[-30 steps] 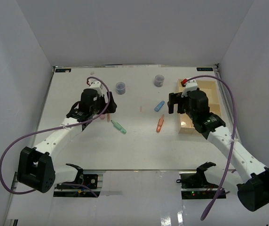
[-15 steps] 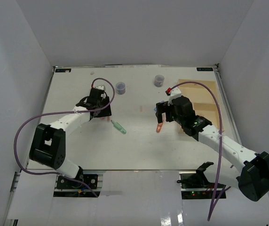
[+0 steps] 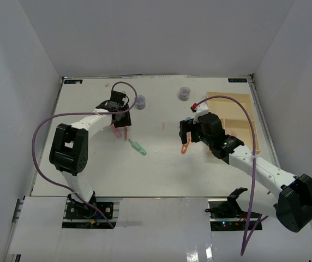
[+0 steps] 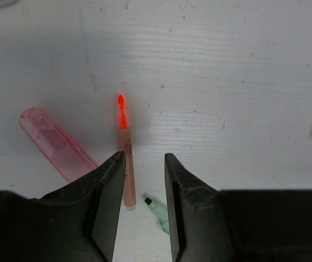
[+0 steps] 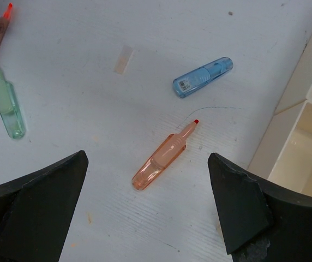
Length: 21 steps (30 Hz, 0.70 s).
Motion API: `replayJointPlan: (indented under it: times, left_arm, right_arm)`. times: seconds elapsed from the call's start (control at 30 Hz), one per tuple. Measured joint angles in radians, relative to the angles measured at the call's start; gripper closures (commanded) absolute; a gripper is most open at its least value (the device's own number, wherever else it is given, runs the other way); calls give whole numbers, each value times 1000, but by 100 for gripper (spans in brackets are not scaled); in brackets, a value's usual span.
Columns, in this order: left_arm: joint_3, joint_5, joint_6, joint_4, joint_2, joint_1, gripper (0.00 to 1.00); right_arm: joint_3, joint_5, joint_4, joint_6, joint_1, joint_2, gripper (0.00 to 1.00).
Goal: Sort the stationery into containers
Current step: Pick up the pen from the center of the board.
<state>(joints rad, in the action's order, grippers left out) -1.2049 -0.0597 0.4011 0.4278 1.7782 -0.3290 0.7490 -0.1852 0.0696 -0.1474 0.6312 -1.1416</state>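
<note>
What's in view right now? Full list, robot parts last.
table: 1, white, under everything
wooden tray: 1, pale beige, divided, right side of the table
round pots: 2 visible, grey-blue, far side of the table
pink piece: 1, translucent pink, beside the left gripper
thin pen: 1, orange with a red tip, between the left gripper's fingers
green marker: 1, translucent green, mid-table
orange marker: 1, translucent orange, under the right gripper
blue piece: 1, translucent blue, just beyond the orange marker
beige strip: 1, flat, table centre
purple cables: 2, one per arm
arms: 2, white and black
left gripper: black, jaws part-open either side of the thin pen
right gripper: black, wide open
</note>
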Motion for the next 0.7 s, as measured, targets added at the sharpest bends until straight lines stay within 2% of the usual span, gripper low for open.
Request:
replayJointPlan:
  times: [0.17, 0.7]
  left_arm:
    - [-50, -6, 0, 20, 50, 0, 57]
    - [-78, -46, -11, 69, 129, 0, 61]
  right_arm:
    - [-8, 2, -1, 0, 3, 0, 3]
    - [-21, 2, -8, 0, 5, 0, 2]
